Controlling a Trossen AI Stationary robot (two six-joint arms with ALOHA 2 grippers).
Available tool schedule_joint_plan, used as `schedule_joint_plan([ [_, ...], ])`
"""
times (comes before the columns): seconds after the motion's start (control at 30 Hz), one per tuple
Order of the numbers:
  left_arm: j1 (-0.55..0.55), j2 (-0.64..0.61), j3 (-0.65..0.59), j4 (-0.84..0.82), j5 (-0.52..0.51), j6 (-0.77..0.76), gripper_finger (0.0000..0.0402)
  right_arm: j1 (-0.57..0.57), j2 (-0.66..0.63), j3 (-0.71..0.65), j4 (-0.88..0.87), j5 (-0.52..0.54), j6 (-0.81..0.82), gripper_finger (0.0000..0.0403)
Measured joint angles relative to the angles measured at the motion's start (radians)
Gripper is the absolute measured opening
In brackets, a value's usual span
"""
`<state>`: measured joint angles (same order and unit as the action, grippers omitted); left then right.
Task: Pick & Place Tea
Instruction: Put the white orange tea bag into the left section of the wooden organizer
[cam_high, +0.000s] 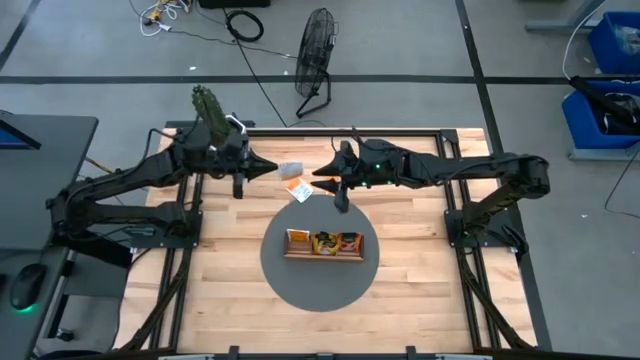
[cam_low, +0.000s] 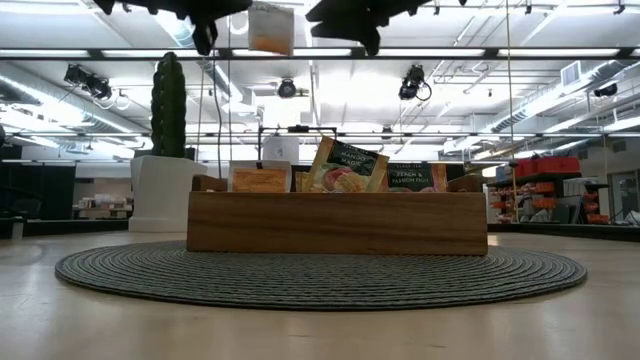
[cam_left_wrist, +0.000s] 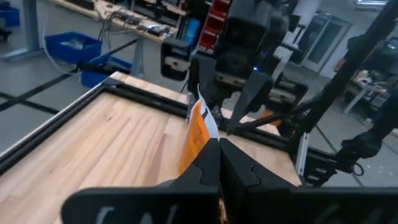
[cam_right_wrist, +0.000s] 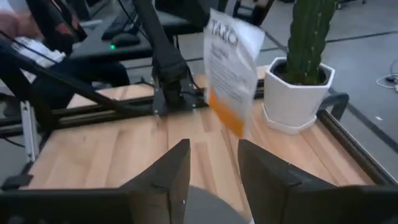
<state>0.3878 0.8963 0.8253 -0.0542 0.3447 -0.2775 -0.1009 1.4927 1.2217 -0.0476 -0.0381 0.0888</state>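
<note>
A white-and-orange tea sachet (cam_right_wrist: 231, 68) is up in the air over the table's far middle, with my left gripper (cam_left_wrist: 219, 144) shut on it. My right gripper (cam_right_wrist: 214, 146) faces it from the table's right, level and open. Its fingers stand just short of the sachet's free edge and touch nothing. In the high view the sachet (cam_high: 290, 168) shows between my left gripper (cam_high: 272, 168) and my right gripper (cam_high: 318, 172). The wooden tray (cam_high: 322, 256) rests on a round grey mat (cam_high: 320, 285), and several sachets (cam_low: 345, 165) stand in it. My left gripper pinches one edge of the sachet (cam_left_wrist: 200, 134) between its two fingertips. The fingers lie level and point toward the table's right. The sachet stands on edge, a little tilted, reaching out beyond the fingertips. It is lifted well clear of the table.
Another orange-and-white sachet (cam_high: 298, 190) shows just nearward of the held one; whether it lies on the wood I cannot tell. A cactus in a white pot (cam_right_wrist: 305, 62) stands at the far left corner. Black frame rails (cam_high: 340, 130) edge the table.
</note>
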Motion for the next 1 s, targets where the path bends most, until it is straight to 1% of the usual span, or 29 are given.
schedule_joint_plan([
  [0.17,-0.010,-0.016,0.001,0.005,0.008,-0.023,0.0000,0.008,0.008,0.000,0.084,0.068,-0.035,0.0140],
  [0.27,-0.022,-0.016,0.001,0.009,0.008,-0.026,0.0000,0.007,0.009,0.000,0.113,0.075,-0.045,0.0148],
  [0.37,-0.034,-0.016,0.001,0.009,0.008,-0.026,0.0000,0.004,0.020,0.000,0.129,0.075,-0.028,0.0170],
  [0.53,-0.039,-0.016,0.001,0.009,0.007,-0.026,0.0000,0.003,0.059,0.000,0.137,0.056,0.011,0.0222],
  [0.63,-0.039,-0.023,0.000,0.005,0.008,-0.025,0.0000,0.005,0.075,0.000,0.137,0.055,0.008,0.0238],
  [0.8,-0.039,-0.028,0.000,0.006,0.008,-0.025,0.0000,0.005,0.099,0.000,0.215,0.038,0.008,0.0234],
  [0.93,-0.039,-0.029,0.000,0.004,0.008,-0.026,0.0000,0.005,0.124,0.000,0.292,-0.005,0.032,0.0216],
  [1.0,-0.039,-0.029,0.000,0.005,0.008,-0.026,0.0000,0.005,0.133,0.000,0.291,-0.020,0.049,0.0203],
])
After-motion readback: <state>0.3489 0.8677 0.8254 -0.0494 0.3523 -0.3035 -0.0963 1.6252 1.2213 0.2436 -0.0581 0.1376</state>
